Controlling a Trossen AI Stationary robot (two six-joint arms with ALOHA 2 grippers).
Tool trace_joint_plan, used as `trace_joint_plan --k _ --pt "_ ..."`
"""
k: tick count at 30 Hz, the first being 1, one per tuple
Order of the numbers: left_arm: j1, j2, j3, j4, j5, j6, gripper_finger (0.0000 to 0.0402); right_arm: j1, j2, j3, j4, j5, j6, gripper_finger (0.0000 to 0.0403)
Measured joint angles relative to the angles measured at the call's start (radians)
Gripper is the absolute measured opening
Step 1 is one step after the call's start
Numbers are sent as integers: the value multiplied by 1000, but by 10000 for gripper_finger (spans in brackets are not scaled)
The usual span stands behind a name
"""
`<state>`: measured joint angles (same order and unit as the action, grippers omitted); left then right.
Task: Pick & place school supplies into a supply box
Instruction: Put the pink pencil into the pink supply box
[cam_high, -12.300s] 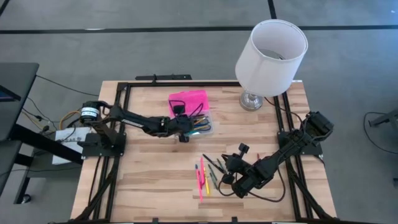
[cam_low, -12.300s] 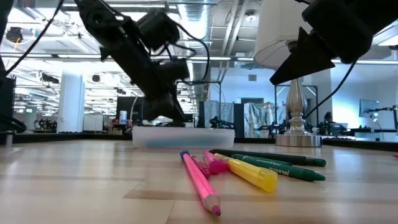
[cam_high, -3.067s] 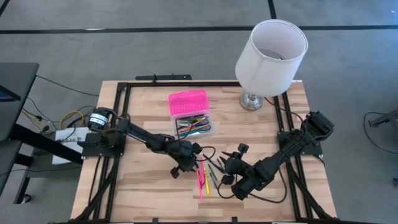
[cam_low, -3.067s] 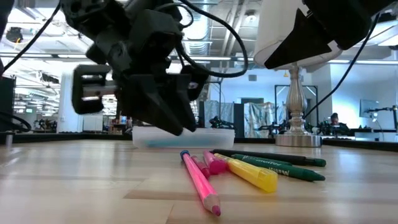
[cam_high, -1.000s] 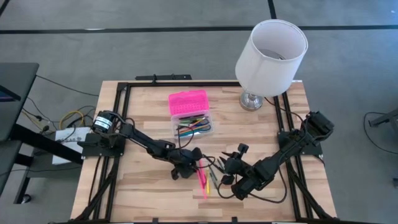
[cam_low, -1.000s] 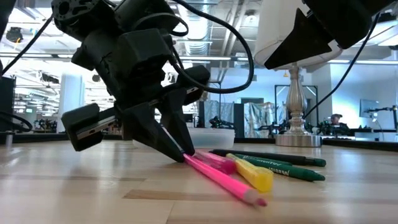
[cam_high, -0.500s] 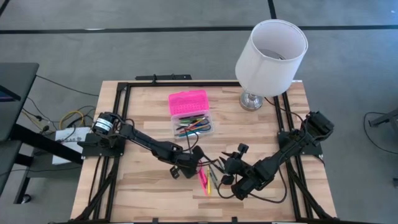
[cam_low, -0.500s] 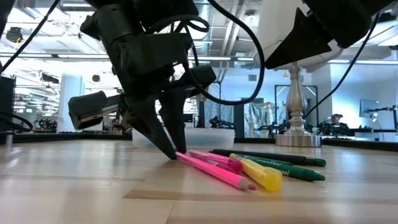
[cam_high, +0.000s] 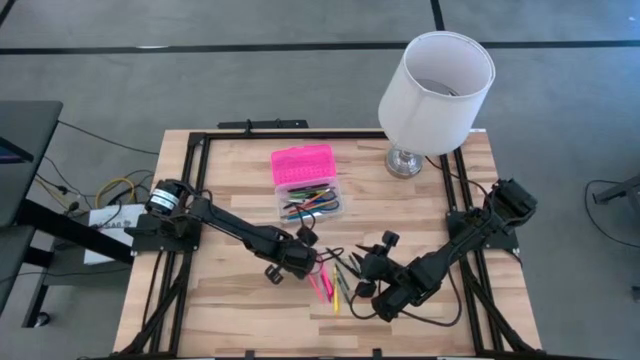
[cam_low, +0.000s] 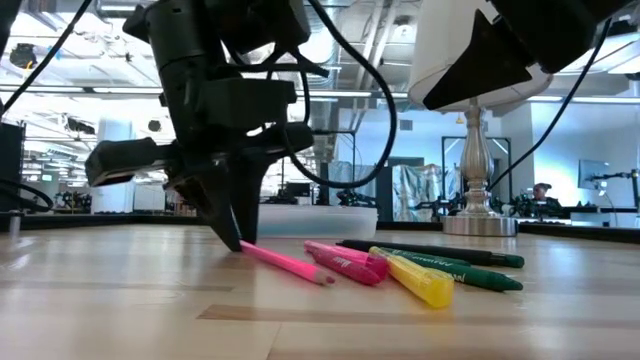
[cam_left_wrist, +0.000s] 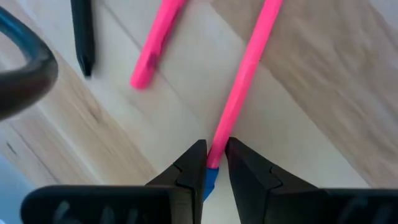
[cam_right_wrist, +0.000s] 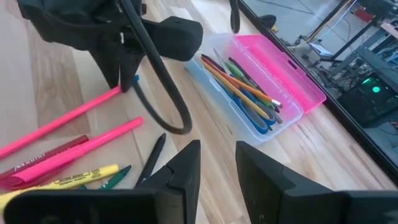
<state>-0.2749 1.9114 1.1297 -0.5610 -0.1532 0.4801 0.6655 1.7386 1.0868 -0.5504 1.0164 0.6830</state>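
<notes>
Nearest the front table edge, at 6 o'clock from table centre: loose group of school supplies on the light wooden table top (cam_high: 230, 300), comprising a yellow highlighter marker (cam_low: 412, 279), a short pink marker (cam_low: 345, 263) and two green pens (cam_low: 470, 268), lying side by side and partly touching. Right gripper (cam_right_wrist: 216, 163) at 4 o'clock, above the right side of this group, fingers parted with a clear gap, nothing between them. Left gripper (cam_left_wrist: 212, 163) at about 6 o'clock, just left of the group, fingers narrowed and clamped on the blue-tipped end of a long thin pink pencil (cam_left_wrist: 245, 73); shaft lying flat on the wood beside the markers. Farther back, at 12 o'clock from centre: small rectangular clear plastic supply box (cam_high: 312, 204) with textured hot-pink lid (cam_high: 302, 163) folded open behind it, base holding assorted orange, green, blue and dark pens (cam_right_wrist: 239, 87). At 1 o'clock, near the far right corner: white-shaded table lamp (cam_high: 436, 78) on a metal base.
</notes>
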Motion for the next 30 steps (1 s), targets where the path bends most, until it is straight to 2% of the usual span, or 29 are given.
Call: trace_joint_plan --k 18,30 --pt "-16 -2 2 -293 -1 -406 60 0 0 0 9 -28 1 97" --pt "-58 -1 0 -316 -29 -438 60 1 0 0 8 -50 17 97"
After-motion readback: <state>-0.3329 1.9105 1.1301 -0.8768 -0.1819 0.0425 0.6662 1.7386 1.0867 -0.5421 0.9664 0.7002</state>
